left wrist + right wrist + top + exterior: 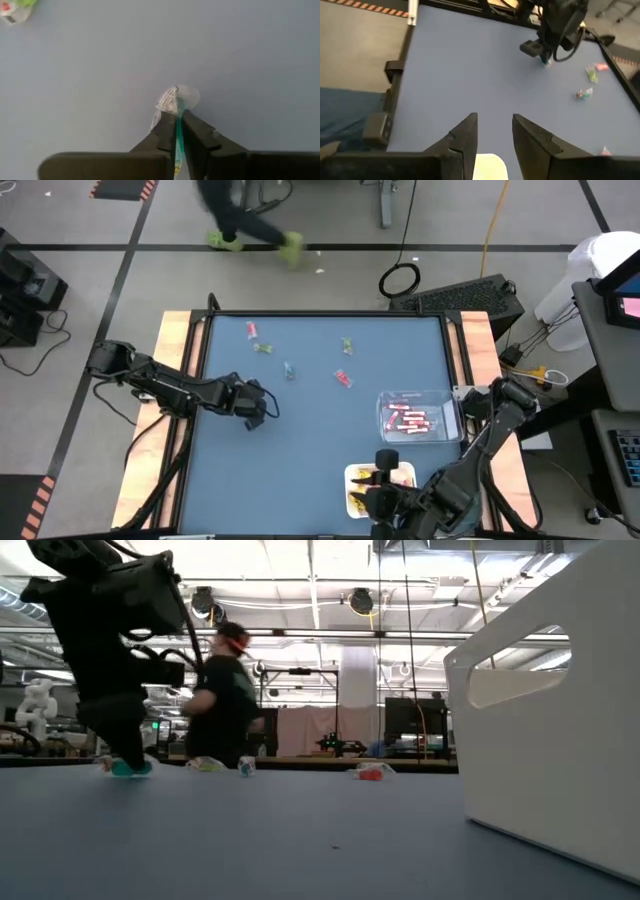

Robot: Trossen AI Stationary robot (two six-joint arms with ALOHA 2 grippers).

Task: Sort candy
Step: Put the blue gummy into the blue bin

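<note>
Blue and flat, the table [320, 470] filled the middle of the room, and behind it a person [225, 700] walked across the floor.

On the left side, the left gripper [176, 131] stood down at the table with its jaws closed on a teal candy [176, 100]. The teal middle of the candy was between the fingers [165, 137]; the clear wrapper end stuck out in front. In the low view the candy [130, 768] sat on the surface, or very near it.

Further right, five loose candies lay on the table: a pink one [251, 330], a green one [263, 348] close beside it, a small teal one [290, 370], another green one [347, 346] and a red one [343, 378]. Then came a clear tray [452, 412] with pink-red sticks [408, 421] in it, and near the front edge a white tray [349, 477] with yellow packets [357, 498].

The right gripper [495, 142] hung over this white tray, jaws half open and holding nothing.

I think the main risk was the hold on the candy: when the arm lifts or swings, the candy could slip out or the foil could tear. It could also fall into the wrong tray.

The right arm covered most of the white tray, so its content was hard to count. No tray for teal candies was visible to me. The big white wall in the low view hid the right side of the table.
</note>
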